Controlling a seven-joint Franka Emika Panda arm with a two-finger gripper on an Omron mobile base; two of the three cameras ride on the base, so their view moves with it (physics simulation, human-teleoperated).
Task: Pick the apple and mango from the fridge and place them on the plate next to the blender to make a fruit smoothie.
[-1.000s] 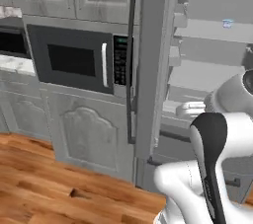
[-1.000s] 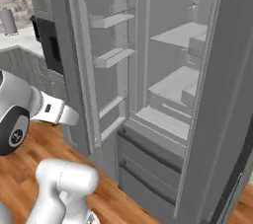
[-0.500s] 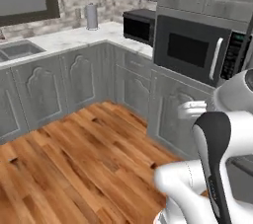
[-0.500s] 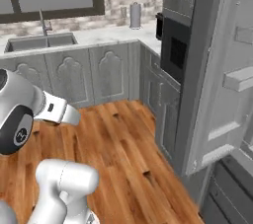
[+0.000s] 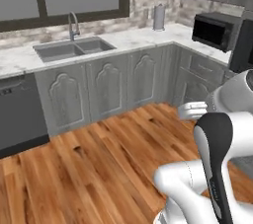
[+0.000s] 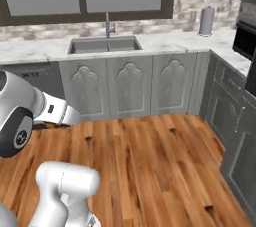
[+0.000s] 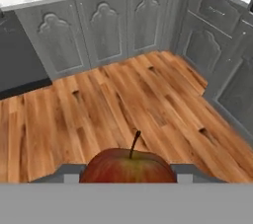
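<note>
The apple [image 7: 129,166], dark red with a thin stem, sits at the bottom of the hand view, pressed between the jaws of my gripper [image 7: 128,174], which is shut on it. Only small grey bits of the fingers [image 7: 68,171] show on either side of the fruit. The apple hangs above the wooden floor [image 7: 123,104], facing a corner of grey cabinets. The mango, the fridge, the plate and the blender are out of view.
A marble counter with a steel sink [image 5: 74,49] and faucet [image 5: 73,24] runs under the window. A paper towel roll [image 5: 159,17] and a black microwave [image 5: 216,30] stand at the right corner. A dark dishwasher [image 5: 20,114] is left of the sink. Open wooden floor [image 5: 99,168] lies ahead.
The base has turned left, so both base views swung from the open fridge, past the built-in microwave, to the sink counter. The arm keeps its pose with the apple held.
</note>
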